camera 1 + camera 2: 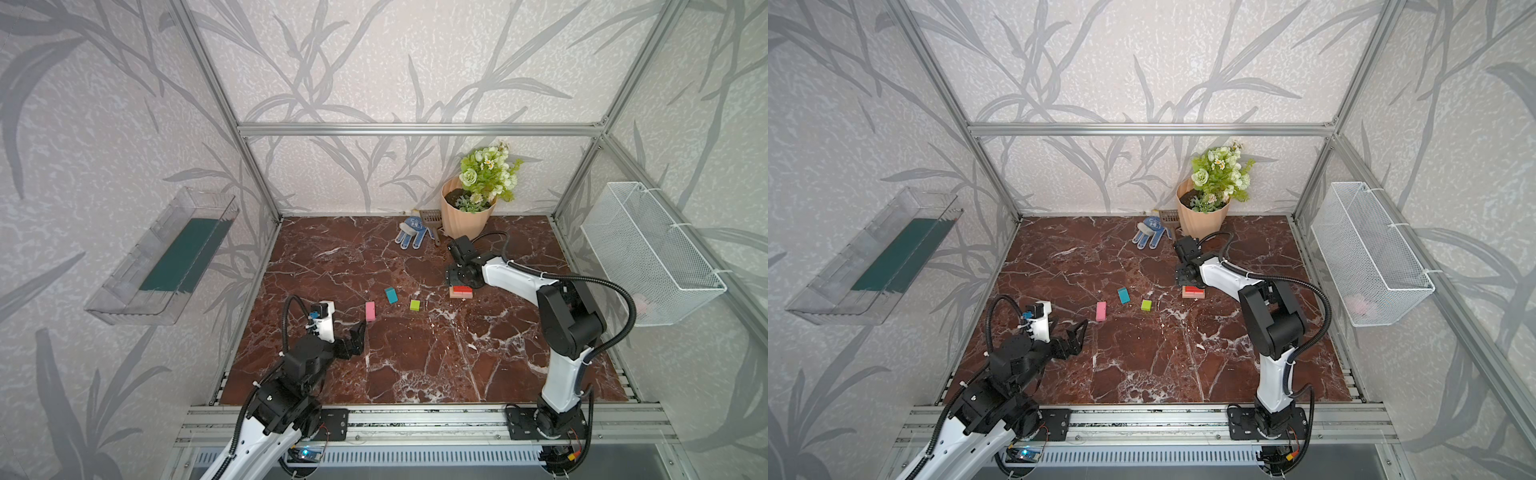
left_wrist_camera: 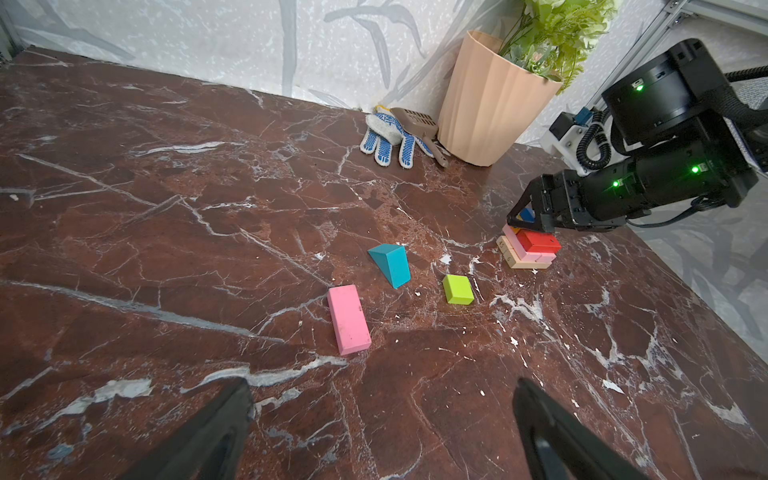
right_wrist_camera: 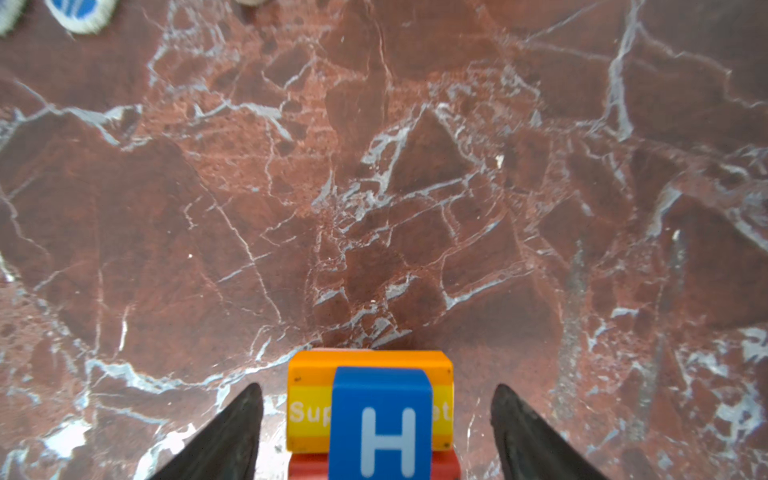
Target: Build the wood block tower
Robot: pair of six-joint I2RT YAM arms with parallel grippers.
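Note:
The tower (image 1: pixel 461 292) (image 2: pixel 530 249) stands right of the table's middle: tan at the bottom, then pink and red. In the right wrist view an orange block (image 3: pixel 370 365) lies beside the red one, with a blue H cube (image 3: pixel 380 424) on it. My right gripper (image 3: pixel 377 386) (image 1: pixel 457 280) hangs open over the tower, a finger on each side of the cube and clear of it. A pink block (image 1: pixel 370 311), a teal wedge (image 1: pixel 391 295) and a lime green block (image 1: pixel 414 305) lie loose mid-table. My left gripper (image 1: pixel 360 328) (image 2: pixel 382 384) is open and empty, just short of the pink block.
A peach flowerpot (image 1: pixel 463 216) with white flowers stands at the back right, close behind the right gripper. A blue-dotted glove (image 1: pixel 411 235) and a brown scoop (image 1: pixel 430 218) lie beside it. A white wire basket (image 1: pixel 648 253) hangs on the right frame and a clear tray (image 1: pixel 166 257) on the left wall.

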